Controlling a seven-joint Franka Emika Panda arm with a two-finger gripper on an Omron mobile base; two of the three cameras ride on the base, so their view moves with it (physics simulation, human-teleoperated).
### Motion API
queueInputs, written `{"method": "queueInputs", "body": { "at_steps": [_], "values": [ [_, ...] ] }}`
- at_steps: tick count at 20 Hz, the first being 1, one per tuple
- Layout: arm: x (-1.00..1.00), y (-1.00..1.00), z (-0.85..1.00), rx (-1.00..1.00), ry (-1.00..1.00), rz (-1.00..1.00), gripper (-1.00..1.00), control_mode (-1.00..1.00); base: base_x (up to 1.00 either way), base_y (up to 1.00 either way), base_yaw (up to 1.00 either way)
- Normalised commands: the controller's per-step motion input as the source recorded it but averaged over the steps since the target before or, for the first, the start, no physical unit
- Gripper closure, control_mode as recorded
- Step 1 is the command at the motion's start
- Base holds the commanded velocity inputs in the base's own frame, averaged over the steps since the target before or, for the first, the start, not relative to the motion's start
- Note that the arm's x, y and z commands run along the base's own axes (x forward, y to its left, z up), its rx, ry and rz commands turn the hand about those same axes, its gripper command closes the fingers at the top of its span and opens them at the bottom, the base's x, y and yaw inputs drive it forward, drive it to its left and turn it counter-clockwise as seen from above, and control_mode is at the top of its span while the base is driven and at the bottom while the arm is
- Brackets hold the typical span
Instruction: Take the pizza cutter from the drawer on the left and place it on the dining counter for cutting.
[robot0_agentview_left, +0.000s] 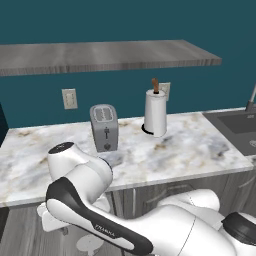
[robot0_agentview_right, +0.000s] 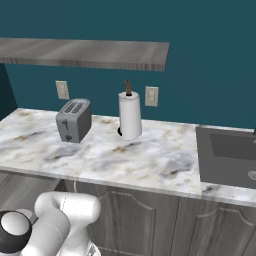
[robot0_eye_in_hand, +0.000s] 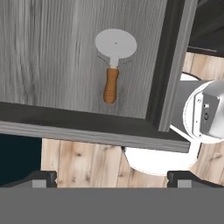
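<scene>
In the hand view the drawer (robot0_eye_in_hand: 65, 52) stands pulled open below the camera, its grey wood-grain floor bare but for one item: the pizza cutter (robot0_eye_in_hand: 113, 62), lying flat toward the right half of the floor. Its round pale blade points to the top of that view and its short brown wooden handle points down, with clear space between it and the dark side wall of the drawer on the right and the front wall along the bottom. The gripper (robot0_eye_in_hand: 112, 178) hangs above the drawer's front edge, over the light wooden floorboards (robot0_eye_in_hand: 83, 164), with its two dark fingertips (robot0_eye_in_hand: 41, 178) spread as wide apart as they go and nothing between them; it touches neither the cutter nor the drawer. In the base views a marble counter (robot0_agentview_left: 175, 150) carries a silver two-slot toaster (robot0_agentview_left: 104, 127) and, to its right, a white paper towel roll (robot0_agentview_left: 155, 112) on a brown-tipped holder; a dark sink (robot0_agentview_right: 227, 155) is set into the counter's right end. A grey shelf (robot0_agentview_left: 100, 55) runs along the teal wall above two pale wall outlets (robot0_agentview_right: 62, 90). The arm's dark band bears small pale lettering that reads FRANKA.
</scene>
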Motion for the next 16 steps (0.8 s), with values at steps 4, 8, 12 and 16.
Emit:
{"method": "queueInputs", "body": {
  "at_steps": [4,8,12,16],
  "values": [
    [0.00,0.00,-0.18,0.00,0.00,-0.02,-1.00,-1.00,0.00,0.00,0.00],
    [0.04,0.00,-0.06,0.00,0.00,-0.02,-1.00,-1.00,0.00,0.00,0.00],
    [0.15,0.00,-0.08,0.00,-0.05,0.00,-1.00,-1.00,0.00,0.00,0.00],
    [0.08,-0.01,-0.25,0.04,-0.05,0.00,-1.00,-1.00,0.00,0.00,0.00]
  ]
}}
